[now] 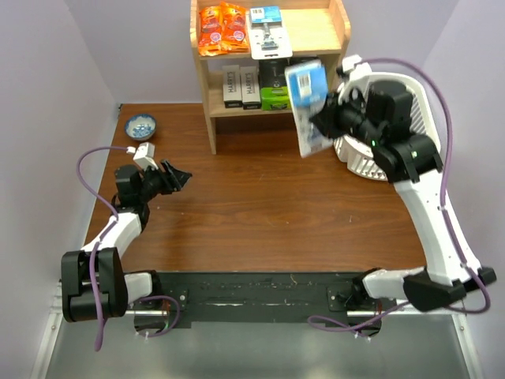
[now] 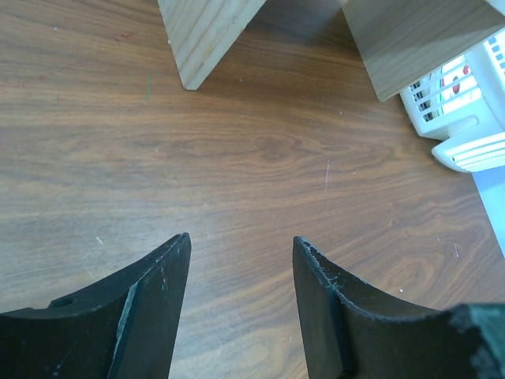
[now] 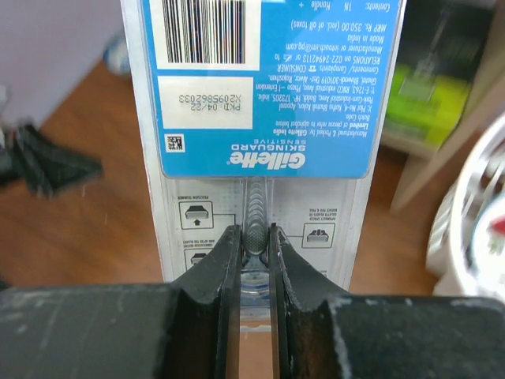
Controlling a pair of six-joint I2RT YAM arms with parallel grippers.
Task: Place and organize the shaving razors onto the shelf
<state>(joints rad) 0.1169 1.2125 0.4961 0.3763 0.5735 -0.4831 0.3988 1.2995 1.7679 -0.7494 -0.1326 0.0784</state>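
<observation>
My right gripper (image 1: 322,118) is shut on a clear blister card of razors with a blue header (image 1: 307,106) and holds it in the air just in front of the right side of the wooden shelf (image 1: 327,31). In the right wrist view the fingers (image 3: 229,260) pinch the razor handle bulge of the card (image 3: 264,79). Another blister card (image 1: 266,31) lies on the top board. A HARRY'S box (image 1: 241,85) and black boxes with lime-green ends (image 1: 274,88) stand on the lower board. My left gripper (image 1: 177,178) is open and empty low over the table (image 2: 241,241).
Orange snack packets (image 1: 221,28) lie on the shelf's top left. A white slatted basket (image 1: 363,158) stands right of the shelf, partly behind my right arm, and shows in the left wrist view (image 2: 465,103). A small blue bowl (image 1: 141,125) sits far left. Shelf side panels (image 2: 209,31) reach the table.
</observation>
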